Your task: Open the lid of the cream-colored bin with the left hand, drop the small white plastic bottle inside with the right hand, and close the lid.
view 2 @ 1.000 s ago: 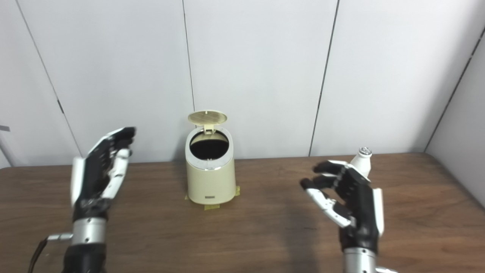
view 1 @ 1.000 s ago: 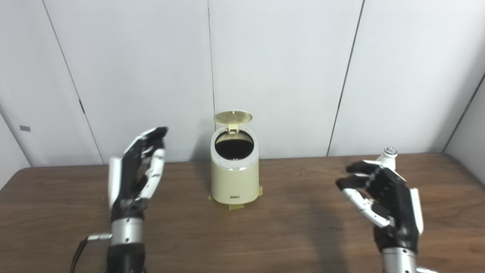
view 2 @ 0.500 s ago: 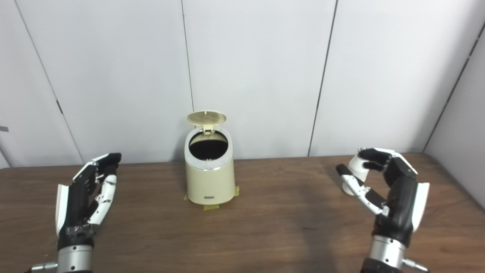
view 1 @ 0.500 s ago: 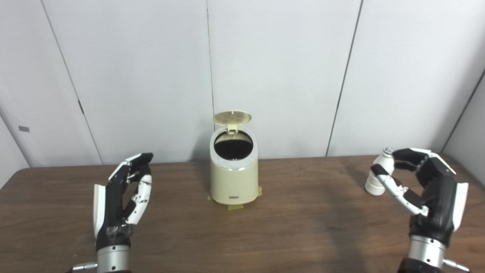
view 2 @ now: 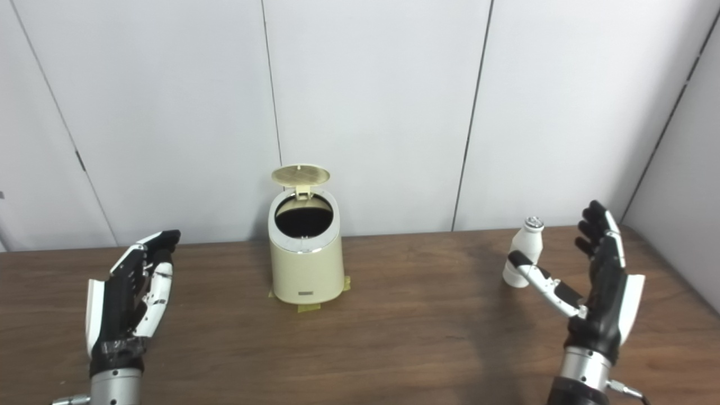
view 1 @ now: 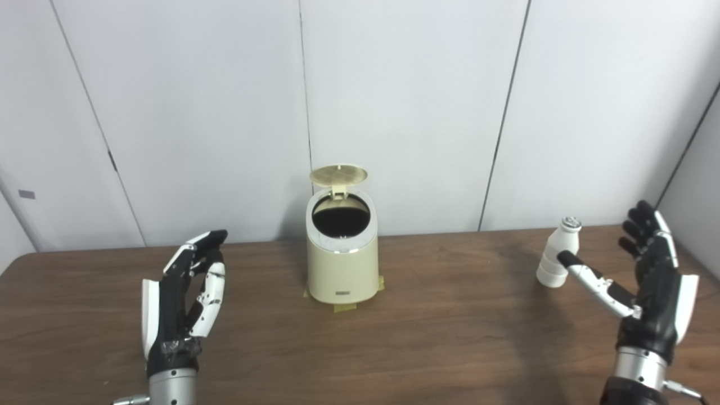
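Note:
The cream-colored bin stands at the table's middle back with its round lid tipped up and the dark opening showing. A small white plastic bottle stands upright on the table at the right. My right hand is open just right of the bottle, thumb reaching toward its base, fingers spread upward and apart from it. My left hand is partly closed, held upright over the table well left of the bin, holding nothing.
The brown wooden table runs to a white panelled wall right behind the bin. Tape patches lie under the bin's base. A side wall closes in at the far right.
My right hand swung right from in front of the bottle, curled near it, then spread its fingers open beside it. My left hand dropped lower. The camera shifted slightly.

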`<control>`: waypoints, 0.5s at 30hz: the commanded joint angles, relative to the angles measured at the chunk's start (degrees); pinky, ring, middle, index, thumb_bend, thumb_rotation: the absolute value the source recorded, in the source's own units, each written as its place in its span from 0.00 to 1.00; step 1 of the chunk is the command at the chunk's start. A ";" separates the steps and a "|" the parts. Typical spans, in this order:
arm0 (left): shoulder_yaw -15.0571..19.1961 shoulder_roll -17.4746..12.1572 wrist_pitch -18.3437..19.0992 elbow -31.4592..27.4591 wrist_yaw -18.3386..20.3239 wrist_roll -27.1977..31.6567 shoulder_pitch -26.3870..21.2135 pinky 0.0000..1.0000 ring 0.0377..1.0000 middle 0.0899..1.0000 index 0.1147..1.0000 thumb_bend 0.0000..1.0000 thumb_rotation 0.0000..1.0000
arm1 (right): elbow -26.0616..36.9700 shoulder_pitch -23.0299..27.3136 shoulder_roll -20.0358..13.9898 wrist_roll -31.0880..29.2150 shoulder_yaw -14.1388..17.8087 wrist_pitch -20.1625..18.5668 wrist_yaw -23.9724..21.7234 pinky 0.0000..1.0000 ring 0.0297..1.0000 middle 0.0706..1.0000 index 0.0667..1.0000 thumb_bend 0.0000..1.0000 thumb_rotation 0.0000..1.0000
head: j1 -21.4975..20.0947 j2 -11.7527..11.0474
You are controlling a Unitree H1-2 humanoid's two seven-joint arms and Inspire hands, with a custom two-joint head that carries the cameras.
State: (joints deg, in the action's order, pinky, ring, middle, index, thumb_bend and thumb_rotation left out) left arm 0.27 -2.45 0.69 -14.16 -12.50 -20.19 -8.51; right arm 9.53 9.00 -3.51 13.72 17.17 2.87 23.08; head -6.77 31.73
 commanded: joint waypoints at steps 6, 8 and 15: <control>-0.92 -0.42 -3.00 0.16 -0.13 -1.62 -1.62 0.69 0.76 0.74 0.71 0.25 0.69 | -0.02 2.83 -1.57 1.83 0.53 -3.06 0.31 0.75 0.83 0.89 0.93 0.80 0.29 | -0.46 0.05; -1.02 -0.48 -3.16 0.34 -0.22 -1.85 -1.56 0.69 0.76 0.74 0.71 0.25 0.70 | -0.34 3.02 -1.96 0.64 0.33 -4.30 -0.69 0.80 0.88 0.91 0.96 0.80 0.28 | -0.45 0.11; -0.89 -0.42 -3.37 0.49 0.06 -1.32 -1.64 0.69 0.76 0.74 0.71 0.24 0.69 | -4.18 4.51 -3.46 -0.27 -0.33 -5.98 -1.64 0.77 0.86 0.87 0.90 0.85 0.28 | -0.62 -0.02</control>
State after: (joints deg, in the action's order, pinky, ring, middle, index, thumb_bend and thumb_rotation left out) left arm -0.65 -2.61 -0.59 -12.99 -12.50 -21.10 -8.50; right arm 4.58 10.92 -5.60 13.14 17.00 -3.77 21.60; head -7.38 31.64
